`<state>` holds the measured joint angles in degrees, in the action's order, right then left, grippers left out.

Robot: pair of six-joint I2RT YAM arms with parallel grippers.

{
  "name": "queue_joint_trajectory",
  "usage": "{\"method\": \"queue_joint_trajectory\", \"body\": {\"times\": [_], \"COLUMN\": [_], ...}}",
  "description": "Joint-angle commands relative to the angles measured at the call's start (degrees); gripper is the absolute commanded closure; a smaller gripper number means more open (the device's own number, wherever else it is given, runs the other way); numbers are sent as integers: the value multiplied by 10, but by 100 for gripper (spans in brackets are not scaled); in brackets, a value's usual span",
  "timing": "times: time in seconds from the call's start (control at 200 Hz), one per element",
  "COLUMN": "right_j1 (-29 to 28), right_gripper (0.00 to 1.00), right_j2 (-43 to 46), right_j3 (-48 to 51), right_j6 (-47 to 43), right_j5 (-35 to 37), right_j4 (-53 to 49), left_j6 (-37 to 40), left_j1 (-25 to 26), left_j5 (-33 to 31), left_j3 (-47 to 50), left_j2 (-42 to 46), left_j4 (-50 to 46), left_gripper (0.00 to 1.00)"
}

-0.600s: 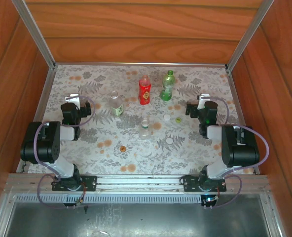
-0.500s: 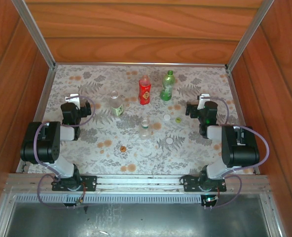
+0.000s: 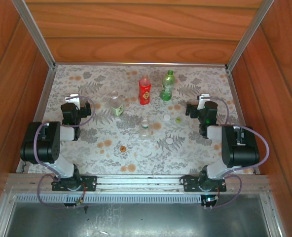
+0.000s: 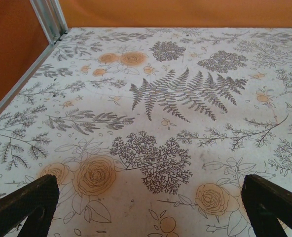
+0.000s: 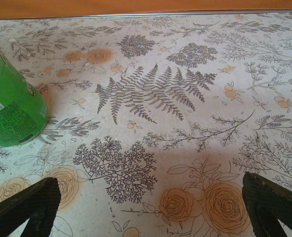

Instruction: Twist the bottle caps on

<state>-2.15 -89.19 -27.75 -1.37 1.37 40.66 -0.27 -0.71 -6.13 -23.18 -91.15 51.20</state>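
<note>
Four bottles stand on the flowered table: a red bottle (image 3: 144, 90), a green bottle (image 3: 167, 86), a clear bottle with a green label (image 3: 116, 104) and a smaller clear bottle (image 3: 144, 127). Loose caps lie near them: a white cap (image 3: 166, 117), a yellow-green cap (image 3: 178, 119), another white cap (image 3: 169, 140) and an orange-red cap (image 3: 123, 148). My left gripper (image 3: 71, 102) (image 4: 148, 207) rests open at the left, over bare table. My right gripper (image 3: 201, 102) (image 5: 148, 207) is open at the right, and the green bottle's base (image 5: 10, 103) stands ahead to its left.
Wooden walls enclose the table on three sides, with metal posts (image 3: 37, 37) at the back corners. A metal rail (image 4: 18, 94) runs along the left edge. The arm bases (image 3: 67, 180) sit at the near edge.
</note>
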Motion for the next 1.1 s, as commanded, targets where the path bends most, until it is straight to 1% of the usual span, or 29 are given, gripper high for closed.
{"method": "queue_joint_trajectory", "body": {"times": [0.0, 0.24, 0.32, 0.36, 0.4, 0.46, 0.515, 0.63, 0.685, 0.73, 0.824, 0.934, 1.009, 1.094], "right_j1": [5, 6, 6, 6, 6, 5, 4, -4, -11, -21, -46, -79, -111, -157], "right_gripper": [0, 0, 0, 0, 0, 0, 0, 0, 0, 0, 0, 0, 0, 0], "right_j2": [12, 14, 17, 25, 40, 70, 101, 174, 210, 234, 280, 319, 337, 354], "right_j3": [3, 5, 10, 11, 7, -8, -18, -18, -19, -24, -34, -54, -74, -88], "right_j6": [4, 4, 2, -3, -7, -13, -10, 13, 30, 42, 70, 107, 108, 85], "right_j5": [-7, -7, -12, -20, -28, -40, -45, -62, -79, -76, -85, -104, -105, -100], "right_j4": [-1, 2, 10, 10, -5, -64, -116, -165, -195, -225, -276, -337, -389, -424], "left_j6": [-6, -6, 6, 15, 19, 25, 38, 57, 49, 33, 20, 12, 3, -5], "left_j1": [-2, -2, -1, 5, 11, 22, 38, 73, 86, 95, 118, 149, 171, 194], "left_j5": [5, 5, 24, 23, 14, -6, -25, -53, -67, -71, -71, -82, -86, -78], "left_j3": [3, 5, 4, 4, 10, 21, 30, 41, 55, 67, 93, 107, 120, 136], "left_j2": [9, 11, 15, 23, 37, 62, 97, 163, 195, 225, 304, 400, 468, 519], "left_j4": [-7, -8, -7, -8, -9, -11, -23, -58, -63, -68, -87, -138, -162, -174], "left_gripper": [0, 0, 0, 0, 0, 0, 0, 0, 0, 0, 0, 0, 0, 0]}}
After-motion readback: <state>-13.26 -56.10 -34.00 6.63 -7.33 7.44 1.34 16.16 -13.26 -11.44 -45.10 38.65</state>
